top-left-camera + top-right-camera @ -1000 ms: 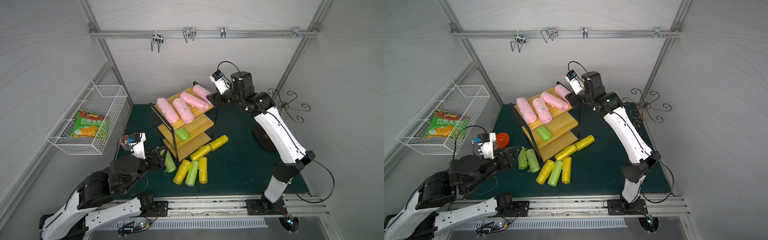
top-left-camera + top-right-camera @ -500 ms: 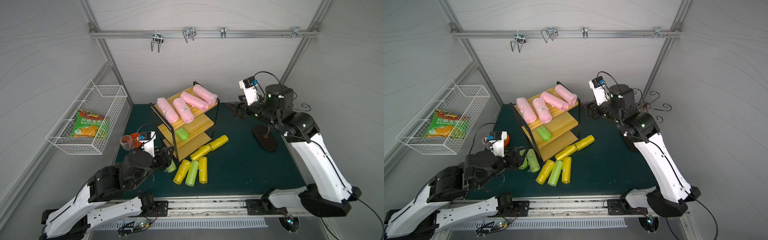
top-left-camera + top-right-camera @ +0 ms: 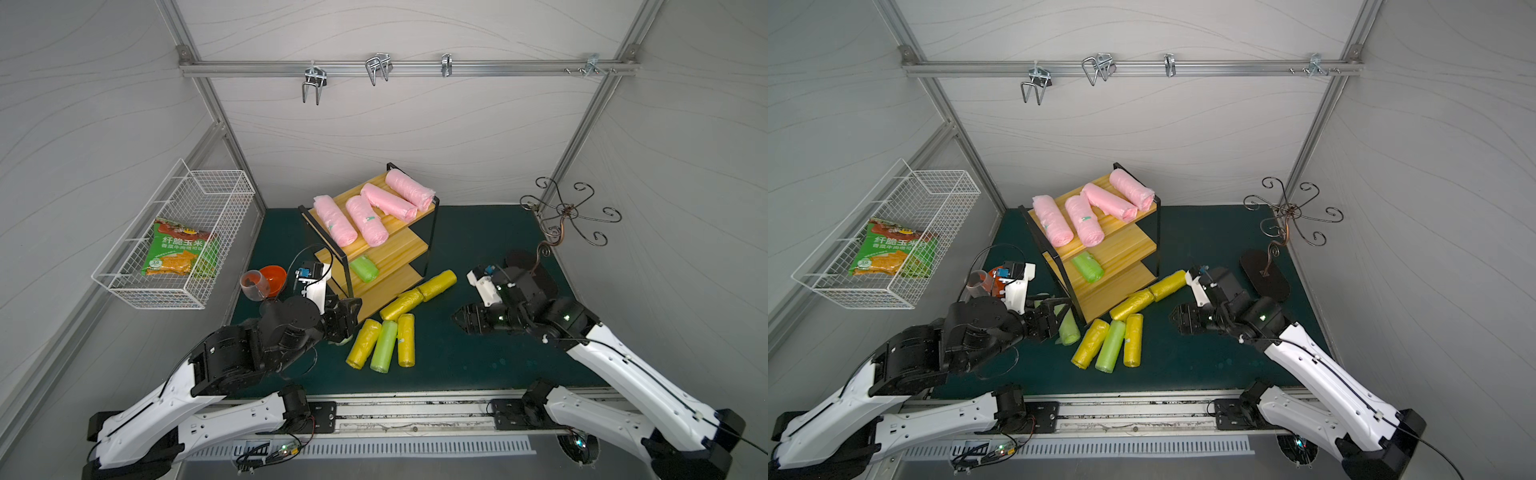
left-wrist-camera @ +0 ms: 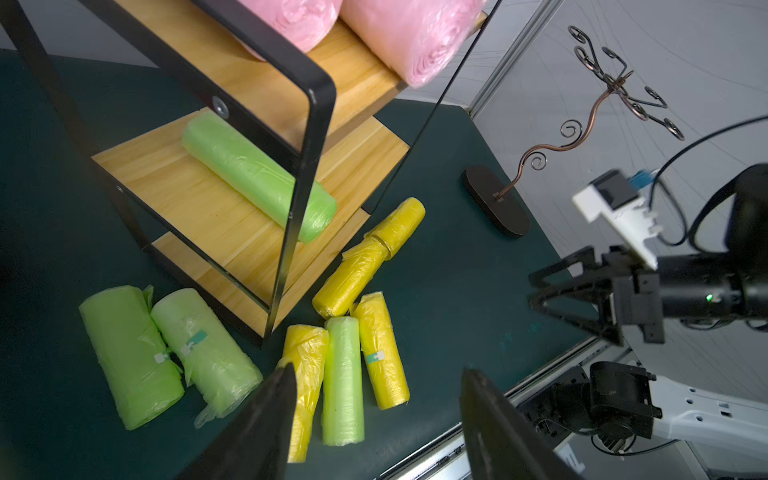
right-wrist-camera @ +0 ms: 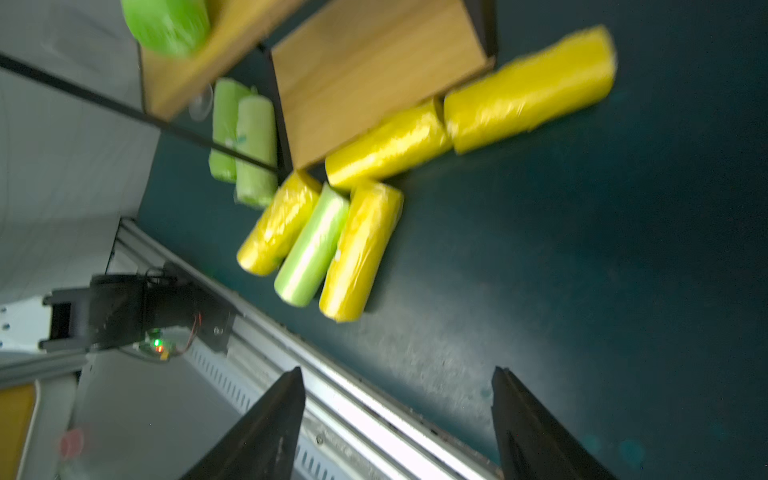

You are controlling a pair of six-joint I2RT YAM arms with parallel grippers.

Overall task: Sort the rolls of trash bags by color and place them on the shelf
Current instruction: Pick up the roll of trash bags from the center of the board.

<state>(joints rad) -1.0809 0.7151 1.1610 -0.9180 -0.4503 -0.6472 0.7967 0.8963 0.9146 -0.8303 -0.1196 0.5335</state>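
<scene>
The right tool (image 5: 397,372) has its two black fingers (image 5: 266,432) spread wide and empty above the edge of the dark green bench (image 5: 582,270). Ahead, a lime green roll (image 5: 311,245) lies between two yellow rolls (image 5: 361,249), touching both. Beyond them two more yellow rolls (image 5: 386,145) lie end to end against the shelf (image 5: 374,75), at its lowest board.

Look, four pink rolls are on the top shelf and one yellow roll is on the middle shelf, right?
Almost. On the shelf, the middle board holds a lime green roll, not a yellow one; the left wrist view shows it clearly. The four pink rolls do lie on the top board.
</scene>
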